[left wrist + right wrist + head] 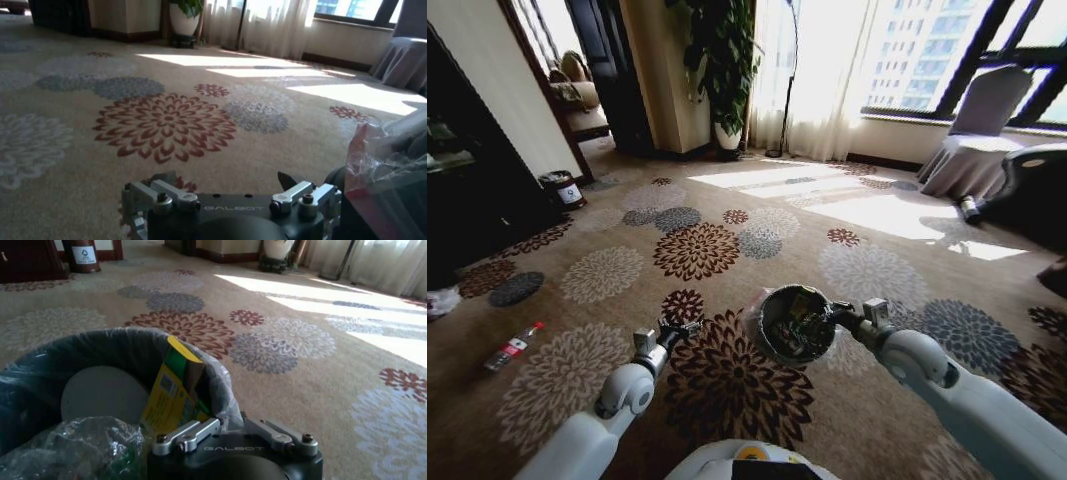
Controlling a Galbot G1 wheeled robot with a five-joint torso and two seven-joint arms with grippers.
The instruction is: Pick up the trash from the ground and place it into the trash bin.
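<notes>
- Trash bin (795,322) is the landmark: it hangs above the carpet (727,250) in front of the robot, carried by the right gripper (852,317), whose jaws are clamped on its rim and liner on the side nearest the right arm.
- Carrying the bin this way probably lets the robot bring it along to each piece of litter.
- Inside the bin, the right wrist view shows a green and yellow wrapper (172,392) standing against the wall and crumpled clear plastic (73,447) beside it, so at least two pieces are already in.
- Left of the bin, the left gripper (677,329) hovers at about the same height, fingers spread wide and holding nothing, seemingly ready to pick.
- Far to the left of the bin, one red-and-white piece of trash (513,347) lies on the carpet, not yet collected.
- Well beyond the bin, one dark bottle-like object (969,209) lies near a draped chair (972,140); whether it is litter I cannot tell.
</notes>
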